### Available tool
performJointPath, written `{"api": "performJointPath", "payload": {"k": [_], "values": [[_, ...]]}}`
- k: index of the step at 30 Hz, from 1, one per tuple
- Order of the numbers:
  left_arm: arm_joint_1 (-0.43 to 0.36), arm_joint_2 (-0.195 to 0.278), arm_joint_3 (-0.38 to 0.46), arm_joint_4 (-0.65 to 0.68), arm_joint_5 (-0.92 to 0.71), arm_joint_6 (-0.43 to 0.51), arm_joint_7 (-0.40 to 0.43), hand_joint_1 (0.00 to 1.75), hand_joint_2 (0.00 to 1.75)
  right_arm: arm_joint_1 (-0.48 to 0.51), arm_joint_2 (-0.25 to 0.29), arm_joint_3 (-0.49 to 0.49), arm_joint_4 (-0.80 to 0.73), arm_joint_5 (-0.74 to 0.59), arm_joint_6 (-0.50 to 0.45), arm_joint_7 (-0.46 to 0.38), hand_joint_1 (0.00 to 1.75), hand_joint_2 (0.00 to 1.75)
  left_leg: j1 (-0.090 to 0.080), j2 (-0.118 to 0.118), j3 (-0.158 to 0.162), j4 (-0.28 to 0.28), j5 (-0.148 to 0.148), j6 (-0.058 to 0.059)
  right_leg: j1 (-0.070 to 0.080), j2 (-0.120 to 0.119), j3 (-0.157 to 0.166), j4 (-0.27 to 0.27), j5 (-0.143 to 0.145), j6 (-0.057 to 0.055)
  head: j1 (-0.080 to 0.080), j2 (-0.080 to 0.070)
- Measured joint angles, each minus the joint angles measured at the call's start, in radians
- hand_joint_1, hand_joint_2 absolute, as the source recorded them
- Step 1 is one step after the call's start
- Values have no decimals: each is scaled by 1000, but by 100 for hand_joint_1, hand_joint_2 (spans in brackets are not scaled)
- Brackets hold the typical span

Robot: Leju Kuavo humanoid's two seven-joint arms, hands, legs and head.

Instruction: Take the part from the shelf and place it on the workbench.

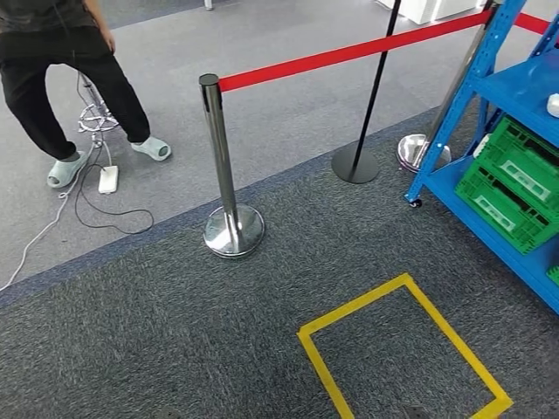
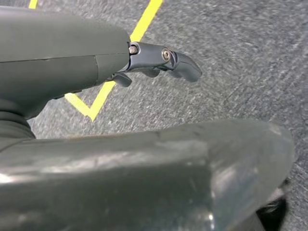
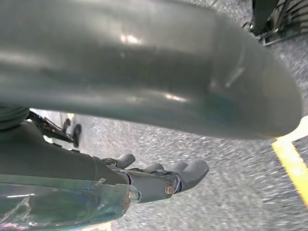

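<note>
Both hands hang over the dark grey carpet (image 1: 165,332): the left hand (image 2: 152,60) and the right hand (image 3: 160,178) hold nothing, fingers loosely apart. Yellow floor tape (image 2: 109,86) lies just beneath the left fingers; the blue metal shelf (image 1: 507,96) with green plastic crates (image 1: 521,183) stands well apart.

A blue metal shelf (image 1: 511,92) stands at the right on the dark carpet, its lower tier holding tilted green plastic crates (image 1: 521,179), with a small white part (image 1: 553,105) lying on the upper tier.

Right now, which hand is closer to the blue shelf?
Right, probably. The blue shelf stands to the robot's right. The right hand hangs over carpet on that side; the left hand hangs over carpet on the far side.
</note>
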Motion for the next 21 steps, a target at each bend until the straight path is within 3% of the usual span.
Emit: {"api": "performJointPath", "payload": {"k": [2,3,5,7,9,11,13,14,15,16,18,20,21], "values": [[0,-1,0,0,1,3,-1,0,0,0,0,0,0,1,-3,-1,0,0,10,-32,63,-132,78,-7,-4,28,-1,3,1,9,-1,0],[-1,-2,0,0,1,4,-1,0,0,-2,0,0,0,1,-3,-2,0,0,16,-54,95,-199,99,-10,-5,41,-6,9,1,14,-2,0],[-2,-3,0,1,0,5,-2,0,0,-1,0,0,0,-1,-1,-4,0,0,21,-81,123,-261,108,-6,-7,63,-19,13,5,27,-5,0],[-3,-2,0,1,-1,6,-2,0,0,8,0,0,0,-4,1,-4,0,0,17,-66,123,-265,107,9,-11,73,-28,12,8,37,-4,0],[-4,-1,0,1,-1,6,-2,0,0,13,0,0,1,-6,2,-3,0,0,15,-46,123,-266,109,22,-9,34,-50,55,-22,44,3,0],[-2,0,0,1,-1,7,-2,0,0,7,2,0,1,-8,4,-2,0,0,11,-20,123,-267,109,30,-5,-22,-111,190,-94,49,10,0],[1,1,0,1,-1,7,-2,0,0,3,2,0,2,-8,5,-3,0,0,6,10,124,-267,107,35,-5,-42,-171,326,-148,50,11,0],[1,2,0,1,-1,7,-2,0,0,4,2,0,2,-8,5,-3,0,0,5,22,125,-267,106,36,-5,-45,-175,344,-147,49,12,0],[0,2,0,1,-1,7,-2,0,0,6,2,0,2,-8,5,-3,0,0,4,33,127,-267,105,36,-4,-48,-157,315,-126,46,12,0],[-1,2,0,1,-1,7,-2,0,0,7,2,0,2,-8,5,-3,0,0,3,43,130,-267,103,36,-2,-57,-118,247,-91,41,12,0],[-2,1,0,1,-1,7,-2,0,0,5,2,0,2,-8,6,-3,0,0,0,62,136,-267,98,31,10,-102,-34,95,-35,28,12,0],[-2,0,0,1,-1,7,-2,0,0,0,2,0,2,-8,6,-3,0,0,-4,82,139,-267,94,24,21,-130,1,27,-25,19,11,0],[-3,0,0,1,-1,7,-2,0,0,0,2,0,2,-8,6,-3,0,0,-6,93,140,-268,94,21,23,-122,2,22,-27,16,11,0]]}}
